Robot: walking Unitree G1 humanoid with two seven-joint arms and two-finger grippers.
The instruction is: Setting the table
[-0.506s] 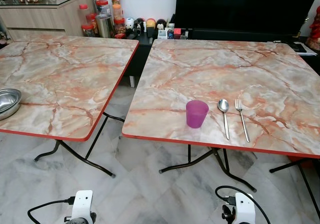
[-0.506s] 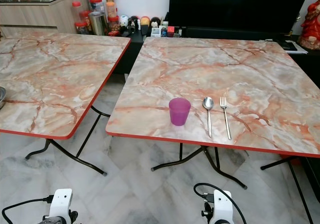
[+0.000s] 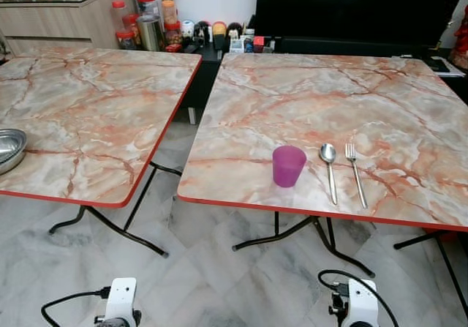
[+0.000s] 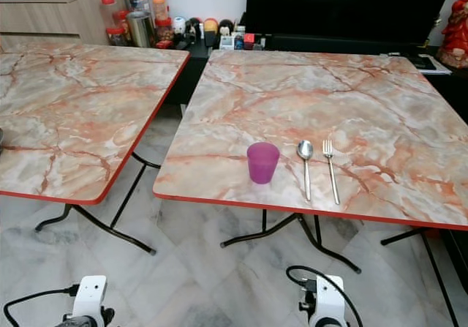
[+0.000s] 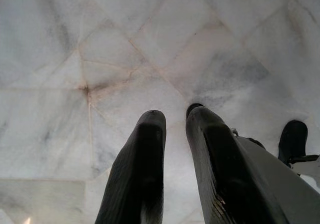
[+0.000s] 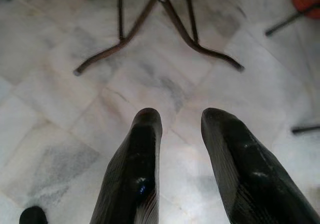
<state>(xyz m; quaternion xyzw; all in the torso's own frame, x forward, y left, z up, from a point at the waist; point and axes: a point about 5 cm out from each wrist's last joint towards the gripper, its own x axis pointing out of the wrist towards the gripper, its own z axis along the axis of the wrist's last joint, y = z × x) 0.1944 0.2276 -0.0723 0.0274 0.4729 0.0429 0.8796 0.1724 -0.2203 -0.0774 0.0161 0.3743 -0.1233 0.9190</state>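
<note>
Directly ahead, two marble-patterned folding tables with red edges are seen side by side on a pale marble floor (image 3: 219, 283), with a narrow gap between them. On the right table (image 3: 322, 100), near its front edge, a purple cup (image 3: 288, 165) is placed upright; just beside it, on the robot's right, a spoon (image 3: 328, 167) and then a fork (image 3: 355, 172) are laid parallel, apart from each other, bowl and tines pointing away from the robot. On the left table (image 3: 95, 107), a metal bowl (image 3: 10, 148) is seen at the far left, cut off by the frame. Behind the tables, jars (image 3: 150, 21) and a dark screen (image 3: 351, 9) are lined along the wall. Both arms are held low. The left gripper (image 5: 175, 121) is pointed at bare floor, its fingers slightly parted and nothing held. The right gripper (image 6: 180, 121) is aimed at the floor near dark table legs (image 6: 165, 18), its fingers parted a little wider, also empty.
</note>
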